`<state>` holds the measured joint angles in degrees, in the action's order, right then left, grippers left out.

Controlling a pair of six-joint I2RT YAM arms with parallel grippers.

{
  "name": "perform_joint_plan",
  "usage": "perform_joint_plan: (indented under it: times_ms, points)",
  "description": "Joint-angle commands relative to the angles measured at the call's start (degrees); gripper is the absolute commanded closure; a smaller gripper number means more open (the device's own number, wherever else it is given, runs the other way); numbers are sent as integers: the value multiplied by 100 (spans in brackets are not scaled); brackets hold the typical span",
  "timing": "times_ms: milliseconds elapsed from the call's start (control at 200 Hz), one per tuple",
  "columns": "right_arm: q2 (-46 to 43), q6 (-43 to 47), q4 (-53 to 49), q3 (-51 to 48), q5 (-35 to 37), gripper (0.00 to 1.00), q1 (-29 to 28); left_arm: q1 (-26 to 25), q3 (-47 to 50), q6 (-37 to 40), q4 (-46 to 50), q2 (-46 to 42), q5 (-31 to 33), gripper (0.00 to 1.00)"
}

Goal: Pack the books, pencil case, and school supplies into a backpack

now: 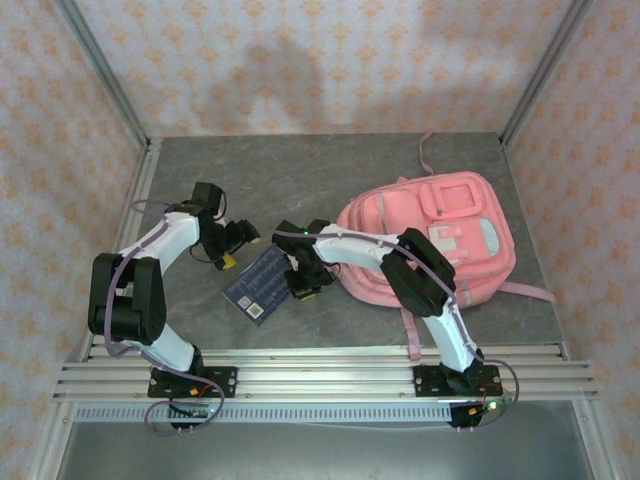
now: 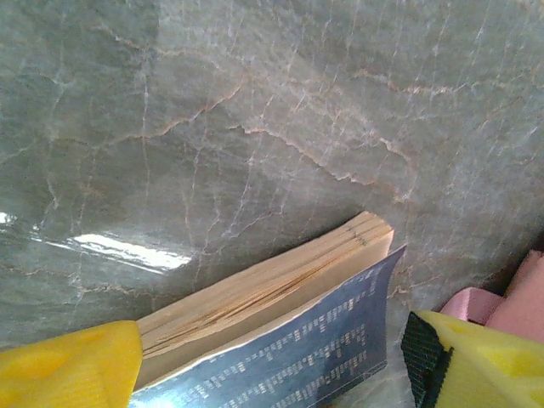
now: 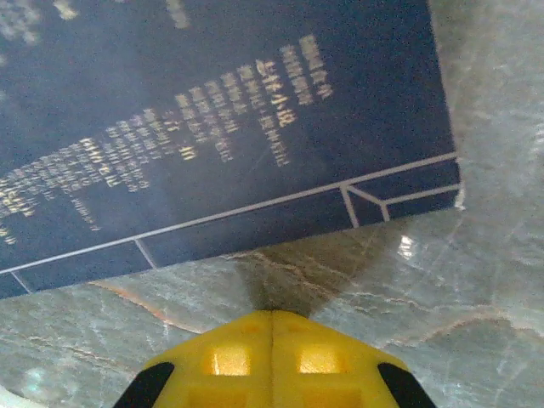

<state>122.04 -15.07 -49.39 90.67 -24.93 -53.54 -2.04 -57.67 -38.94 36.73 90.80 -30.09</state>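
Note:
A dark blue book lies flat on the grey marble table, just left of the pink backpack. My left gripper is open at the book's far left corner. In the left wrist view its yellow fingers flank the book's page edge and curling cover, with nothing pinched between them. My right gripper sits at the book's right edge, next to the backpack. It is shut on nothing, its tips on bare table just short of the book's cover.
The backpack lies front side up with its straps trailing to the right and near side; a pink corner of it shows in the left wrist view. Bare table stretches behind the book. Metal frame posts stand at the back corners.

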Motion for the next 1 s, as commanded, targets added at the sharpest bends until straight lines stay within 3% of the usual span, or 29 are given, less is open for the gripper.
perform_joint_plan:
  times_ms: [0, 205, 450, 595, 636, 721, 781, 866, 996]
  points:
    - [250, -129, 400, 166, 460, 100, 89, -7, 197, 223, 227, -31, -72, 18]
    - [663, -204, 390, 1048, 556, 100, 436, -7, 470, 396, 518, -153, 84, 18]
    - [1108, -247, 244, 2054, 104, 100, 643, -24, 705, 256, 492, -428, -397, 18]
    - [945, -431, 334, 1807, -45, 100, 746, -28, 784, 235, 483, -537, -487, 18]
    - [816, -531, 404, 1600, -108, 93, 813, -33, 817, 245, 493, -524, -432, 18]
    - [501, -889, 783, 1018, -546, 67, 955, -43, 1001, 154, 332, -448, -514, 19]
    - [345, -1081, 930, 703, -797, 57, 1002, -67, 1134, 74, 187, -406, -568, 20]
    - [172, -1319, 1266, 267, -1047, 51, 1004, -86, 1262, 53, 64, -372, -547, 23]
    - [160, -1857, 2033, -192, -1544, 52, 1007, -86, 1264, 144, 94, -302, -455, 29]
